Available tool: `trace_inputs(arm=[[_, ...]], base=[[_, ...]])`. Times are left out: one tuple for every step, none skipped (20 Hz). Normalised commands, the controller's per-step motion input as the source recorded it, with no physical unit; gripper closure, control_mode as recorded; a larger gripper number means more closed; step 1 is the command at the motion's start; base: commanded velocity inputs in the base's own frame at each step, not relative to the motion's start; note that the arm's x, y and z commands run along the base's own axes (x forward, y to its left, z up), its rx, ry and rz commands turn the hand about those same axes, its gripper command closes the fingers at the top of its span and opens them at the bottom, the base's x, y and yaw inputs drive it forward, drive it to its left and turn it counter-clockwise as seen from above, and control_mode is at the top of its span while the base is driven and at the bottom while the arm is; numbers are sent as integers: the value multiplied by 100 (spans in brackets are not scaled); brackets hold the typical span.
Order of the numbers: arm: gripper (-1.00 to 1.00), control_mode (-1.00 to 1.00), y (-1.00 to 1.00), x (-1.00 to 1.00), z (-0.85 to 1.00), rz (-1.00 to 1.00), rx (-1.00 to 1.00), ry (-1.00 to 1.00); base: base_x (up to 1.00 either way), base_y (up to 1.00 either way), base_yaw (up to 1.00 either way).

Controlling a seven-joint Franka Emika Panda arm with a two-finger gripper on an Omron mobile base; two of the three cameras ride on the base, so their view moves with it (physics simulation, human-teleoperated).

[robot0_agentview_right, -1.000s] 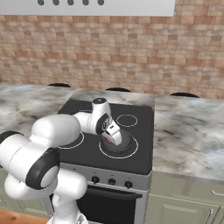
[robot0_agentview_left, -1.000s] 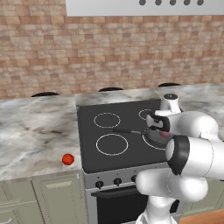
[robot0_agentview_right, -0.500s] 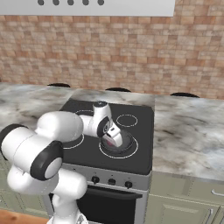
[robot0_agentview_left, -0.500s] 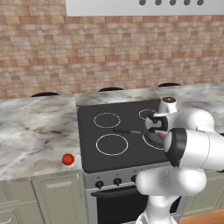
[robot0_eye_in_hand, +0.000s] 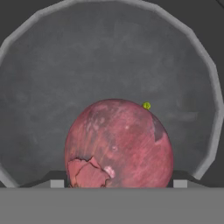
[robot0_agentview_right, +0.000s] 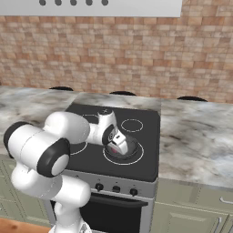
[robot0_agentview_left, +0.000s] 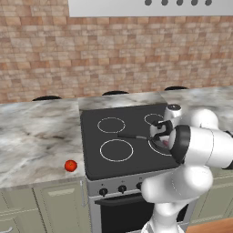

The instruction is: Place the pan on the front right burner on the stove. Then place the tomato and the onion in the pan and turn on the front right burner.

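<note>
Brick wall and marbled grey counter frame the range with its flat black glass cooktop (robot0_agentview_left: 123,141), which sits mid-frame in both base views. On it, the largest white ring, the front right burner (robot0_agentview_right: 136,157), carries the small round dark grey frying pan (robot0_eye_in_hand: 109,57); its thin black handle (robot0_agentview_left: 132,136) points toward the left of the left base view. The white arm's two-finger gripper (robot0_agentview_right: 119,146) hangs low over the pan, just right of centre in the right base view.

Through the hand camera, the dull pinkish-purple onion (robot0_eye_in_hand: 117,144) sits at lower centre between the finger tips, with the pan floor behind it. Its skin is streaked and has a torn, flaky patch low on the left. The jaws stand wide about the onion; whether they grip it or it already rests on the pan, I cannot tell.

The small glossy red tomato (robot0_agentview_left: 70,165) lies on the counter at lower left of the left base view, close beside the stove and near the counter's front edge.

Risk, as I judge it: a round onion let go above the shallow pan could roll out over the low rim, and a careless lift could nudge the pan off its ring.
</note>
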Motion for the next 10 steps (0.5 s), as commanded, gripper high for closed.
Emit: trace_inputs(arm=[[100, -100, 0, 7, -9, 3, 0, 0], [100, -100, 0, 6, -9, 3, 0, 0], [100, -100, 0, 8, -10, 3, 0, 0], [100, -100, 0, 7, -11, 3, 0, 0], [100, -100, 0, 8, -13, 3, 0, 0], [100, -100, 0, 7, -11, 3, 0, 0], [100, -100, 0, 6, -12, 3, 0, 0], [100, -100, 0, 6, -12, 3, 0, 0], [100, -100, 0, 6, -11, 3, 0, 0], [100, -100, 0, 6, -12, 3, 0, 0]], base=[[0, 0, 0], [0, 0, 0], [0, 0, 0], [0, 0, 0], [0, 0, 0], [0, 0, 0], [0, 0, 0], [0, 0, 0], [0, 0, 0], [0, 0, 0]])
